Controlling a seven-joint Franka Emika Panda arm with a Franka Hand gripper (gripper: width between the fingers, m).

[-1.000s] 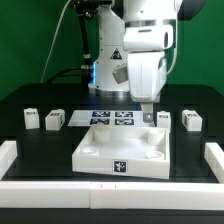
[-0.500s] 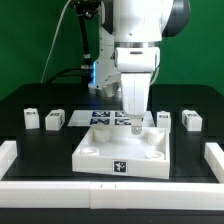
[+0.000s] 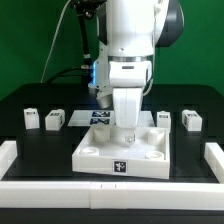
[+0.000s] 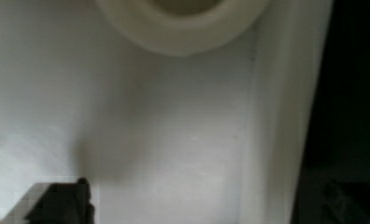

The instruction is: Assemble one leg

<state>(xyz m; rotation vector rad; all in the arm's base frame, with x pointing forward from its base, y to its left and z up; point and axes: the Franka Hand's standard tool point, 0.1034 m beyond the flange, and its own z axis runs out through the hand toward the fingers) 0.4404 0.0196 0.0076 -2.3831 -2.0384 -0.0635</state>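
While the gripper (image 3: 127,130) hangs low over the back of the white tray (image 3: 95,165), we count four pegs loose on the black table (image 3: 30,142); the nearest leg (image 3: 165,119) stands just off the tray at the exterior view's right; no corner hole (image 4: 178,12) is filled, so we judge assembly barely begun; the blurred wrist view perhaps shows one finger, and we cannot tell whether the jaws are spread or pressed together.
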